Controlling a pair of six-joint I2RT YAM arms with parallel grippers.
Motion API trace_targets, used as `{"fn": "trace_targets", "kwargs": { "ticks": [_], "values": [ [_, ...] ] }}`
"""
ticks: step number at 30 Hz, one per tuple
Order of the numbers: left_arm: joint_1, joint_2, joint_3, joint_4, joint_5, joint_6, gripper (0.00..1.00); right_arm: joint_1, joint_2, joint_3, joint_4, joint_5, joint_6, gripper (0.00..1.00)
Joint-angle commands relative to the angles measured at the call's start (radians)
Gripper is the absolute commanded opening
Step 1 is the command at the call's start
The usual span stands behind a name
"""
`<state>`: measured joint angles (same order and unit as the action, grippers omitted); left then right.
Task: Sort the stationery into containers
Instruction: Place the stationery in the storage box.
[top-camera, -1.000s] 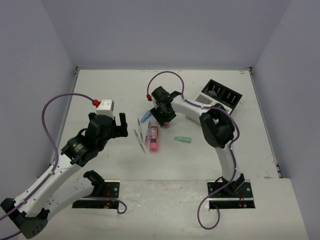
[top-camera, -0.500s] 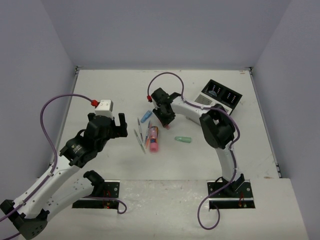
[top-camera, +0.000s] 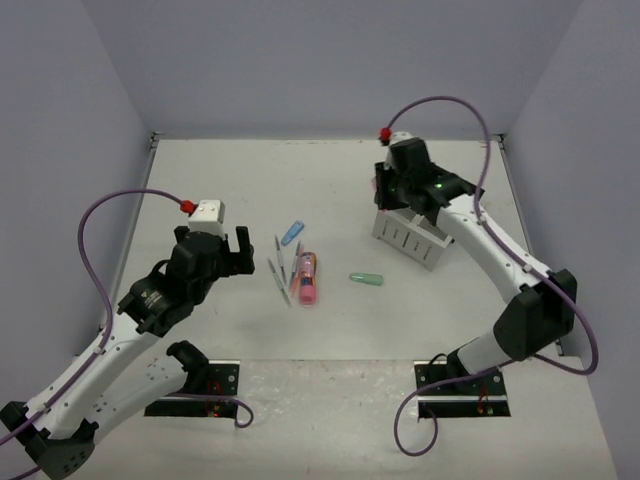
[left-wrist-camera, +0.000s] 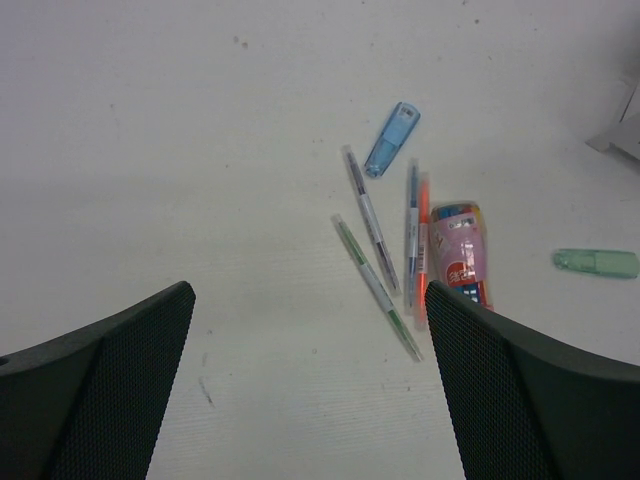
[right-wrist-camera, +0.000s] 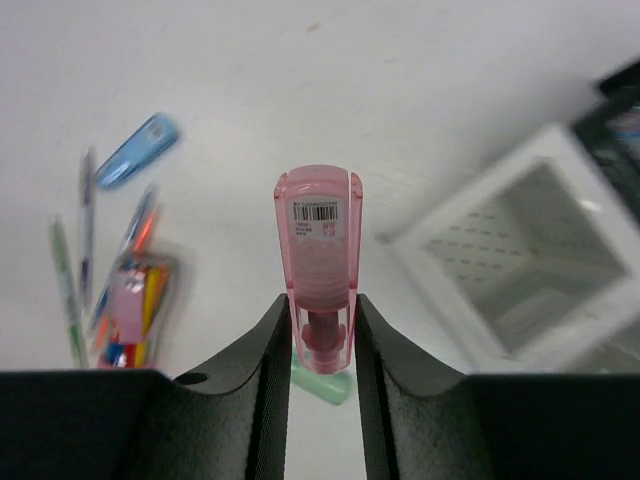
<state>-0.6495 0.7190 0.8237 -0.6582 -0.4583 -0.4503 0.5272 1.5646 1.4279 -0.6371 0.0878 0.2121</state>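
The right gripper (right-wrist-camera: 318, 322) is closed narrowly on a clear pink capsule (right-wrist-camera: 318, 240), which sticks straight out between its fingers. It hangs above the table (top-camera: 200, 180), just beside the far left corner of the white slatted container (right-wrist-camera: 470, 215). The left gripper (left-wrist-camera: 308, 295) stands wide open and holds nothing, above bare table to the left of the loose items. A blue capsule (left-wrist-camera: 392, 139), several thin pens (left-wrist-camera: 370, 220) and a pink glue stick (left-wrist-camera: 458, 250) lie close together mid-table. A green capsule (left-wrist-camera: 597, 263) lies apart, between the glue stick and the container.
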Motion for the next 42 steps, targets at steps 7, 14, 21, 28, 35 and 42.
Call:
{"fn": "trace_targets", "kwargs": {
  "ticks": [7,14,21,28,35,42],
  "values": [
    [-0.001,-0.047,-0.011,0.048,0.011,0.033,1.00,-0.445,-0.080,-0.067,0.070,0.224,0.214,0.00],
    [-0.002,-0.035,-0.011,0.052,0.027,0.039,1.00,-0.523,0.081,0.021,0.070,0.252,0.218,0.00],
    [-0.002,-0.037,-0.012,0.055,0.033,0.041,1.00,-0.553,0.187,0.072,0.070,0.280,0.207,0.00],
    [-0.002,-0.022,-0.013,0.056,0.038,0.042,1.00,-0.555,0.197,0.045,0.075,0.267,0.215,0.26],
    [-0.001,0.013,-0.004,0.049,0.034,0.044,1.00,-0.550,0.098,0.014,0.077,0.234,0.217,0.64],
    [-0.001,0.055,0.006,0.043,0.017,0.040,1.00,-0.452,-0.024,0.029,0.022,0.274,0.184,0.71]
  ]
}}
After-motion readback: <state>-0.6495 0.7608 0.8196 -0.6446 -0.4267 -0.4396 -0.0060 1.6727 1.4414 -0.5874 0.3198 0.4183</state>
